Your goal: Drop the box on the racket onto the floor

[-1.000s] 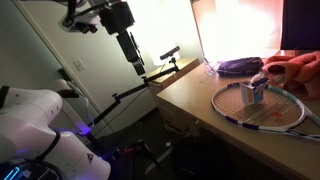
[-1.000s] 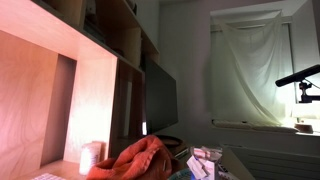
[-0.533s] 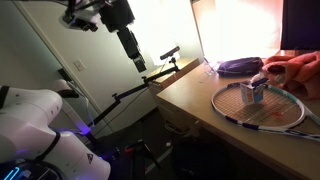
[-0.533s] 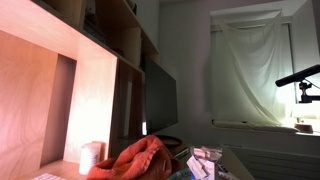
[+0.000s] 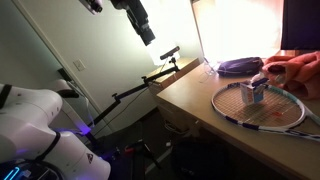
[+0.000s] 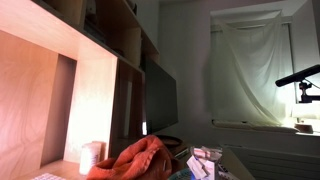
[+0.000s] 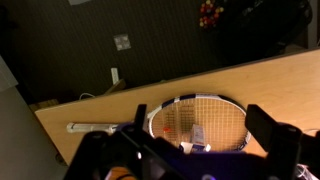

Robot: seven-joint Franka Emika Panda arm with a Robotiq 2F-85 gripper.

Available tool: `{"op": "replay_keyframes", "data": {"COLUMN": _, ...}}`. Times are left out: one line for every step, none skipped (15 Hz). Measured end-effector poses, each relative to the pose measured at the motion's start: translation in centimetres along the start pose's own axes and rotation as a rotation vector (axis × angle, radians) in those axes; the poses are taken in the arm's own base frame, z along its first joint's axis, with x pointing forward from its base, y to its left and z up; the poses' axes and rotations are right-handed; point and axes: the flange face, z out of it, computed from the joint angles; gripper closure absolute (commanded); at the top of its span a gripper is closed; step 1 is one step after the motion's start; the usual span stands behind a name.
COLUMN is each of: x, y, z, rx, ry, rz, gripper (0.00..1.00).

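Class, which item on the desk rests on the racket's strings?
The small pale blue box, standing on the racket; the purple bundle and orange cloth lie on the desk beyond it.

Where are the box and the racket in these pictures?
box (image 5: 254, 93), in an exterior view, on its front face.
racket (image 5: 285, 112), in an exterior view, on the bare strings.
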Motion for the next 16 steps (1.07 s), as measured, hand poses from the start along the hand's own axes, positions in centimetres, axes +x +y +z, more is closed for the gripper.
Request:
{"op": "replay_keyframes", "data": {"x": 0.7, "y": 0.0, "z": -0.5, "rx": 0.0, "ry": 0.004, "rz": -0.013, "gripper": 0.0}}
{"op": "replay_keyframes", "data": {"x": 1.5, "y": -0.1, "z": -1.0, "rx": 0.002, "ry": 0.011, "rz": -0.031, "gripper": 0.0}}
{"op": "replay_keyframes", "data": {"x": 2.2, "y": -0.1, "z": -1.5, "rx": 0.008, "ry": 0.015, "rz": -0.051, "gripper": 0.0}}
{"op": "replay_keyframes", "data": {"x": 3.0, "y": -0.1, "z": -2.0, "rx": 0.011, "ry": 0.018, "rz": -0.069, "gripper": 0.0}}
{"op": "replay_keyframes", "data": {"x": 3.7, "y": -0.1, "z": -2.5, "rx": 0.013, "ry": 0.02, "rz": -0.086, "gripper": 0.0}}
{"op": "replay_keyframes", "data": {"x": 4.4, "y": -0.1, "z": -2.9, "rx": 0.015, "ry": 0.019, "rz": -0.098, "gripper": 0.0}}
{"op": "replay_keyframes", "data": {"x": 5.1, "y": -0.1, "z": -3.3, "rx": 0.016, "ry": 0.018, "rz": -0.111, "gripper": 0.0}}
{"op": "replay_keyframes", "data": {"x": 5.7, "y": -0.2, "z": -3.6, "rx": 0.017, "ry": 0.015, "rz": -0.117, "gripper": 0.0}}
{"op": "replay_keyframes", "data": {"x": 6.4, "y": -0.3, "z": -3.9, "rx": 0.02, "ry": 0.01, "rz": -0.128, "gripper": 0.0}}
{"op": "replay_keyframes", "data": {"x": 7.0, "y": -0.4, "z": -4.1, "rx": 0.021, "ry": 0.002, "rz": -0.134, "gripper": 0.0}}
{"op": "replay_keyframes", "data": {"x": 7.6, "y": -0.5, "z": -4.2, "rx": 0.022, "ry": -0.011, "rz": -0.137, "gripper": 0.0}}
{"op": "replay_keyframes", "data": {"x": 8.2, "y": -0.7, "z": -4.3, "rx": 0.024, "ry": -0.027, "rz": -0.14, "gripper": 0.0}}
{"op": "replay_keyframes", "data": {"x": 8.8, "y": -0.8, "z": -4.2, "rx": 0.025, "ry": -0.046, "rz": -0.144, "gripper": 0.0}}
{"op": "replay_keyframes", "data": {"x": 9.4, "y": -0.9, "z": -4.2, "rx": 0.026, "ry": -0.058, "rz": -0.146, "gripper": 0.0}}
{"op": "replay_keyframes", "data": {"x": 10.2, "y": -1.1, "z": -4.2, "rx": 0.026, "ry": -0.058, "rz": -0.15, "gripper": 0.0}}
{"op": "replay_keyframes", "data": {"x": 10.9, "y": -1.4, "z": -4.3, "rx": 0.026, "ry": -0.05, "rz": -0.155, "gripper": 0.0}}
